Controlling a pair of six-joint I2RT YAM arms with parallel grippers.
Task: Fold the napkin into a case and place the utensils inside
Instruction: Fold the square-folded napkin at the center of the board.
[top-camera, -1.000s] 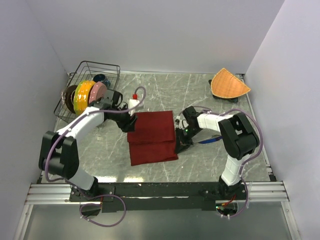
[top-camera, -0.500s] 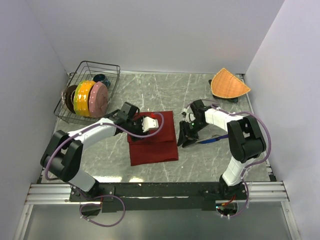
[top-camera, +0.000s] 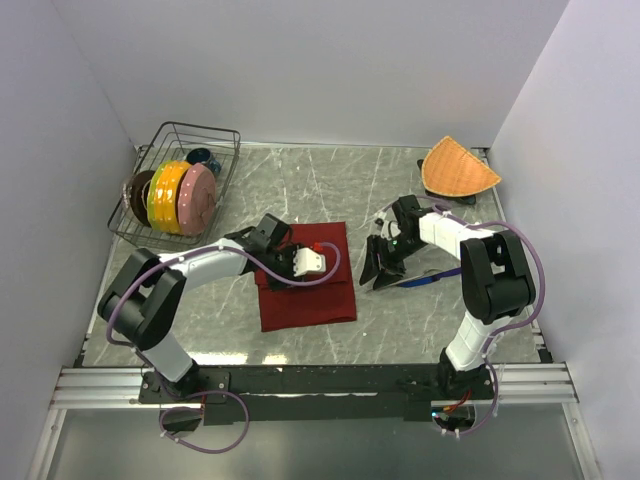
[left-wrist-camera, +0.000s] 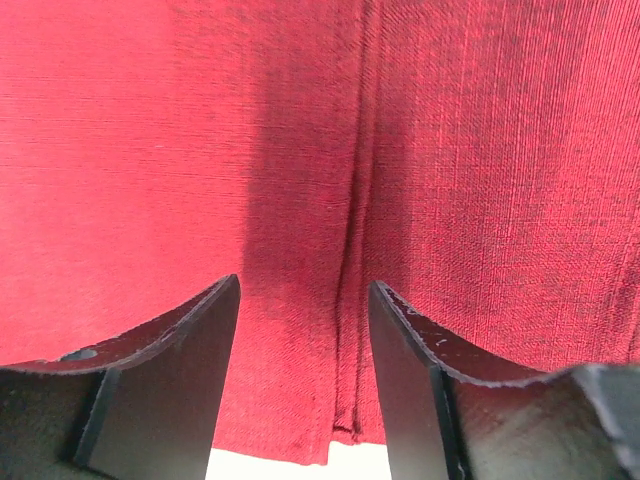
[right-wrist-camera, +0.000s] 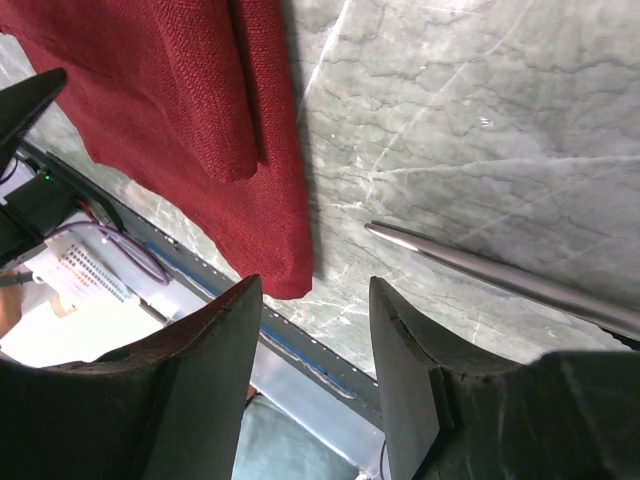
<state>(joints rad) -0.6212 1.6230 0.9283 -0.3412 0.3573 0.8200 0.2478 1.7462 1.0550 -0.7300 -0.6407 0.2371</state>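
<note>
Napkin (top-camera: 305, 295) (one, folded), one knife (top-camera: 425, 281), one fork (right-wrist-camera: 500, 278)

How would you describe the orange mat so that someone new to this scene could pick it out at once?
Look to the far right corner of the grey marble table, by the right wall; the mat lies there. It is fan-shaped and woven, unlike the round orange plate standing in the wire rack at far left.
</note>
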